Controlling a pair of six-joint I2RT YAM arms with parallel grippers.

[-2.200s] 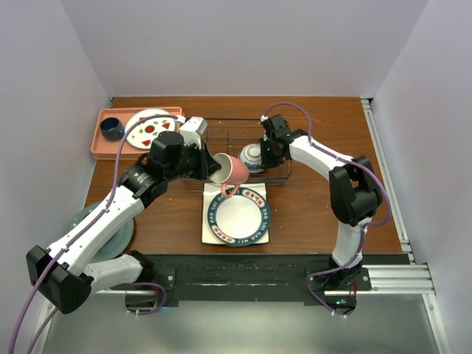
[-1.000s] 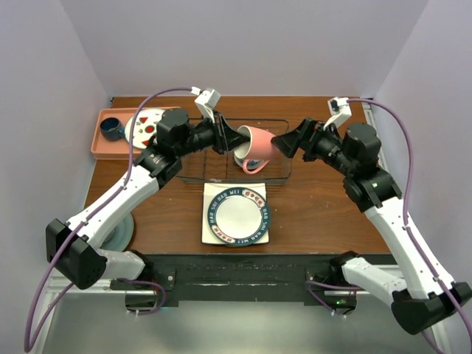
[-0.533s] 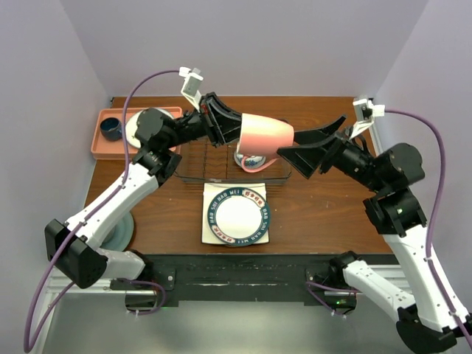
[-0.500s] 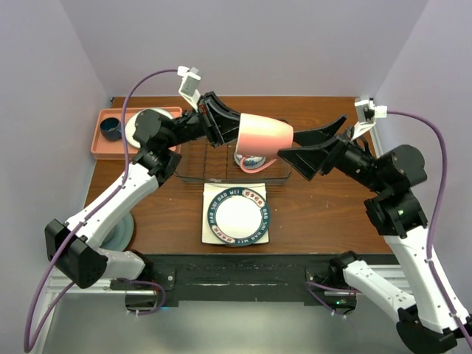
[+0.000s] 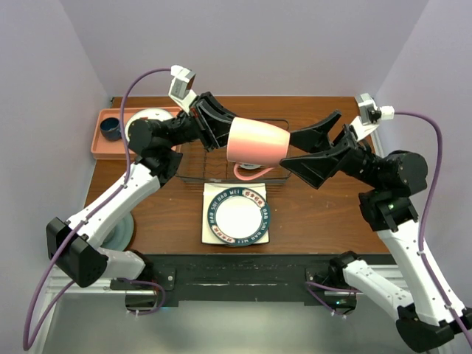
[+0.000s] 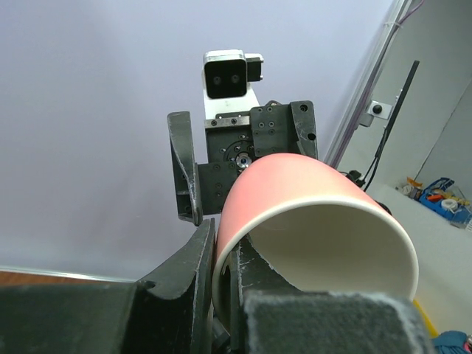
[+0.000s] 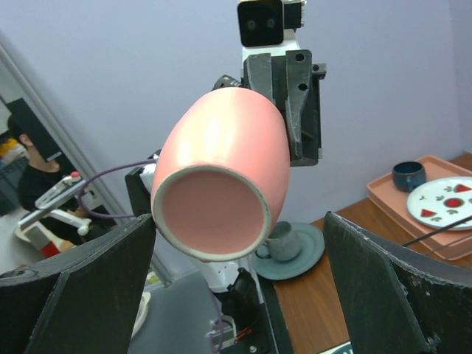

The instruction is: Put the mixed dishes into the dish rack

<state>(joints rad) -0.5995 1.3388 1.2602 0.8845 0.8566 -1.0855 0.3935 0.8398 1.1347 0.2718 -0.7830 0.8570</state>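
On the table (image 5: pixel 317 214), just left of the dish rack (image 5: pixel 198 164), a salmon-pink tray (image 5: pixel 102 147) carries a small dark blue cup (image 5: pixel 111 129) and a white plate with red marks (image 5: pixel 147 118), the plate partly covered by the left arm; left of the rack and nearer the bases, a pale green round plate (image 5: pixel 125 232) shows from under that arm, and the right wrist view shows a grey-green cup (image 7: pixel 284 240) standing on it; the left arm rises from there and points rightward over the rack's left half; the left gripper (image 5: pixel 221 131) is nearly closed, pinching the rim of the pink mug (image 5: pixel 257 141), one finger inside, one outside; the mug lies on its side in the air above the rack's middle, base to the right, hiding what sits below it; just in front of the rack, a round white plate with dark-blue lettered rim (image 5: pixel 237 214) rests on a white square plate (image 5: pixel 209 236); right of the rack, the right arm stands high, forearm pointing left; the right gripper (image 5: pixel 299 147) gapes wide and empty, its fingers flanking the mug's base; whether they touch it I cannot tell.
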